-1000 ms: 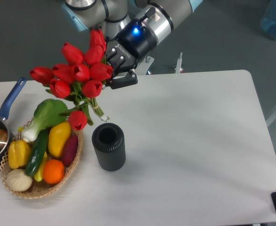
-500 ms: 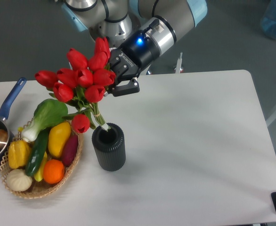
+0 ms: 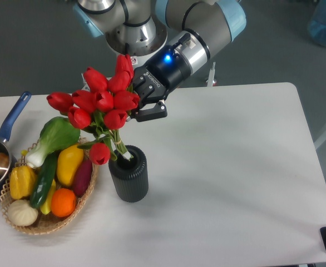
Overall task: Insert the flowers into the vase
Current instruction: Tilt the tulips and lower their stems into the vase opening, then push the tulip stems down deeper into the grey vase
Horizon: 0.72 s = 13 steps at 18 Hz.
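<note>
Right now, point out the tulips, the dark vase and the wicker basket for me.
tulips [image 3: 104, 103]: fixed camera view, on a red bloom in the middle of the bunch.
dark vase [image 3: 131, 181]: fixed camera view, on its ribbed side wall.
wicker basket [image 3: 74, 214]: fixed camera view, on the woven front rim.

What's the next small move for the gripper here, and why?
Probably lower a little more before releasing. The gripper holds the flowers tilted, and only the stem ends sit at the mouth of the vase, so letting go now would likely tip the bunch toward the fruit basket.
</note>
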Available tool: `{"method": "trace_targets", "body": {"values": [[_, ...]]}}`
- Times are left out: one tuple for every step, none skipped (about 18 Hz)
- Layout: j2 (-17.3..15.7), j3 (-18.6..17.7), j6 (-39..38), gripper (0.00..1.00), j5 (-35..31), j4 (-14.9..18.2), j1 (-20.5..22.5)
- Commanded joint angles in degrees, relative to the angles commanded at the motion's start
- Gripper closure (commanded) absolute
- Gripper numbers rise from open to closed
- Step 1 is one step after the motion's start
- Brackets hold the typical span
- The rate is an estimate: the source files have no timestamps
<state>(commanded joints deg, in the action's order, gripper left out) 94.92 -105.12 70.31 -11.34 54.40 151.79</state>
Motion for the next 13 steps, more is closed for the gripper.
{"method": "trace_targets", "body": {"values": [[0.0, -0.3, 0.0, 0.92, 0.0, 0.0, 0.0], [0.0, -0.4, 0.0, 0.92, 0.0, 0.0, 0.0], [0.0, -0.5, 0.0, 0.92, 0.0, -0.1, 0.0], [0.1, -0.5, 0.1, 0.92, 0.0, -0.1, 0.0], [0.2, -0.5, 0.3, 0.92, 0.0, -0.1, 0.0], [0.4, -0.5, 0.7, 0.92, 0.0, -0.1, 0.0], [0.7, -0.5, 1.2, 0.92, 0.0, -0.1, 0.0], [0.9, -0.5, 1.6, 0.92, 0.0, -0.1, 0.0], [1.2, -0.5, 1.8, 0.92, 0.0, -0.1, 0.0], [1.5, -0.5, 1.8, 0.92, 0.0, -0.1, 0.0], [1.7, -0.5, 1.8, 0.91, -0.1, -0.1, 0.0], [1.9, -0.5, 1.9, 0.91, -0.1, -0.1, 0.0], [2.1, -0.5, 1.9, 0.91, -0.2, -0.1, 0.0]]}}
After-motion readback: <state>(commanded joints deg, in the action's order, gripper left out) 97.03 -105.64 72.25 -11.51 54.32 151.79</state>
